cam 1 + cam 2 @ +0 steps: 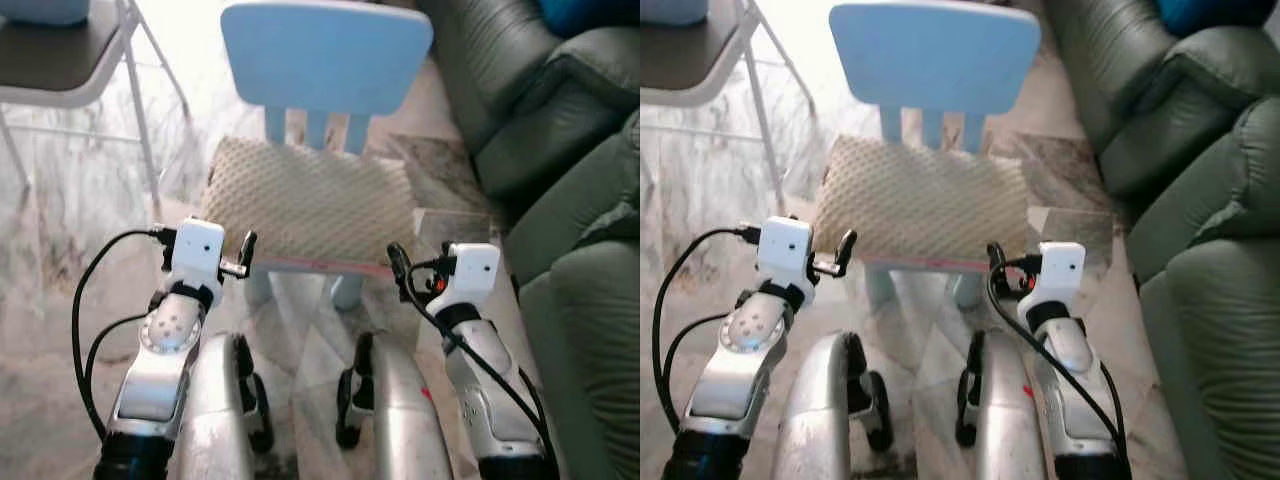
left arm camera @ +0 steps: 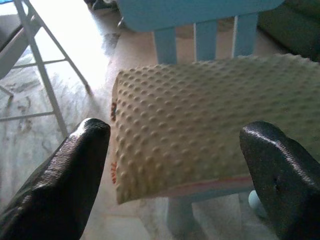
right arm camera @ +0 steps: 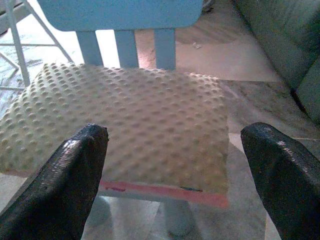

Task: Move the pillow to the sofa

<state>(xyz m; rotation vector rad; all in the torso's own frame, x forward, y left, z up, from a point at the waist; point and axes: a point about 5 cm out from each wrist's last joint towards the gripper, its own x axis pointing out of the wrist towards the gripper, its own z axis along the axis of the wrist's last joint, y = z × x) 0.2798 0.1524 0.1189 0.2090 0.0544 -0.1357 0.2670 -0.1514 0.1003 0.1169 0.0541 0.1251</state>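
Both grippers are raised in front of the robot, one toward each front corner of the pillow point(image 1: 308, 205), and neither touches it. On the left, the left gripper point(image 2: 177, 150) has its two black fingers point(image 2: 75, 165) spread wide apart, empty, and its wrist view looks between them at the pillow's near left corner, which lies just ahead of the fingertips with a gap of floor visible below. On the right, the right gripper point(image 3: 175, 150) is likewise spread wide and holds nothing; between its fingers point(image 3: 75, 170) lies the pillow's front edge with its pinkish-red trim, again just ahead and apart from the tips. From the head views the left gripper sits just beside the pillow's front left corner and the right gripper just beside its front right corner, both a little nearer the robot than the pillow. The pillow is beige with a raised dotted texture, lying flat on the seat of a small light blue chair point(image 1: 325, 55), covering the seat and overhanging its front edge; the chair's back with three slats rises behind it. A dark green sofa point(image 1: 560, 150) stands to the robot's right, near the chair but apart from the pillow. A folding chair with a dark seat point(image 1: 60, 55) stands on the marble-patterned floor point(image 1: 60, 200) to the far left.
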